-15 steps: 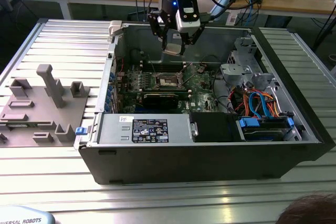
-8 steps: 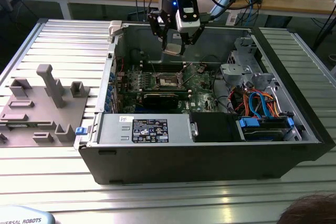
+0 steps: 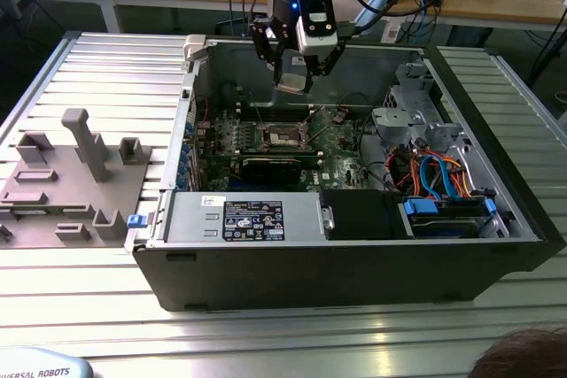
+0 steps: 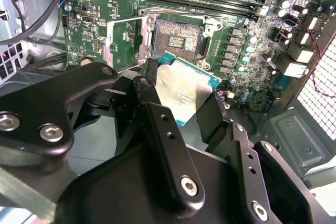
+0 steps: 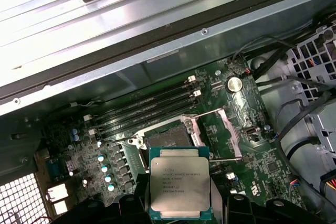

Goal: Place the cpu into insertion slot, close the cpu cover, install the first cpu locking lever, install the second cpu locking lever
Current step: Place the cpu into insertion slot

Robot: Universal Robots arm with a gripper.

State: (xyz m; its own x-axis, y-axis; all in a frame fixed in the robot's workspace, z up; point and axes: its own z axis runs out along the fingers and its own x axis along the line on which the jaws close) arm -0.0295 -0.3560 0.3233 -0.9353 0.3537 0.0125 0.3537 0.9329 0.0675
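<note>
The cpu (image 5: 180,182), a flat square chip with a dull silver top and a green edge, hung in the air inside an opened computer case (image 3: 266,263), pinched by two opposite edges between the black fingers of the gripper (image 3: 293,77). The gripper was clamped on it, with the metal top facing the first wrist camera and the chip held level. In the exterior view the chip sat high above the green motherboard, and the insertion slot (image 3: 285,136) lay below it, well apart, so the way to the socket was downward. In the first wrist view the chip hid one edge of the insertion slot (image 5: 169,139), and its sides were turned slightly from the socket's silver rim. The socket recess was bare and dark. The cpu cover (image 4: 123,40), a thin silver frame, stood swung back beside the socket. Long black memory slots (image 5: 147,108) ran alongside the socket. The case rested on a ribbed metal bench (image 3: 89,68).
</note>
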